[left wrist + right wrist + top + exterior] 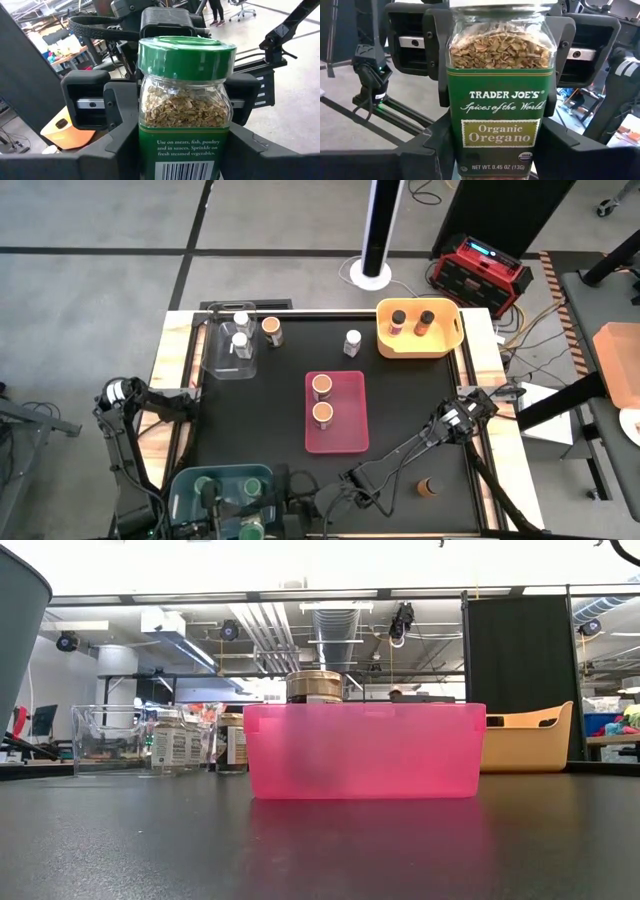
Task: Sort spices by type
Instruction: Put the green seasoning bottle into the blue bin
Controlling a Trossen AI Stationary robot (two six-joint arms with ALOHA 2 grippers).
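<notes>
- Well, at the near edge of the table both arms meet over one thing: the oregano jar (pixel 495 100), a glass jar with a green lid and a green label, standing upright in the air between them
- left gripper (pixel 182 150) is clamped on the oregano jar, one dark finger on each side of the glass
- right gripper (pixel 497 150) comes from the opposite side and is closed on the same jar, its pads (pixel 122 102) pressed against the glass just under the lid
- just beside them, at the near left corner, is the blue bin (pixel 185 480) with two green-lidded jars (pixel 205 483) upright inside
- toward the near right, a brown-lidded jar (pixel 428 487) is alone on the black table (pixel 420 400), well apart from every bin
- in the middle of the table is the pink bin (pixel 355 435), holding two orange-lidded jars (pixel 322 386), one behind the other
- farther on, a lone white-lidded jar (pixel 352 342) stands on the bare surface between the pink bin and the yellow one
- at the far left, the clear bin (pixel 228 365) holds two more white-lidded jars (pixel 241 320)
- another orange-lidded jar (pixel 271 330) stands outside it, just beside its right wall
- at the far right, the yellow bin (pixel 385 330) holds two dark-lidded jars (pixel 399 318) side by side
</notes>
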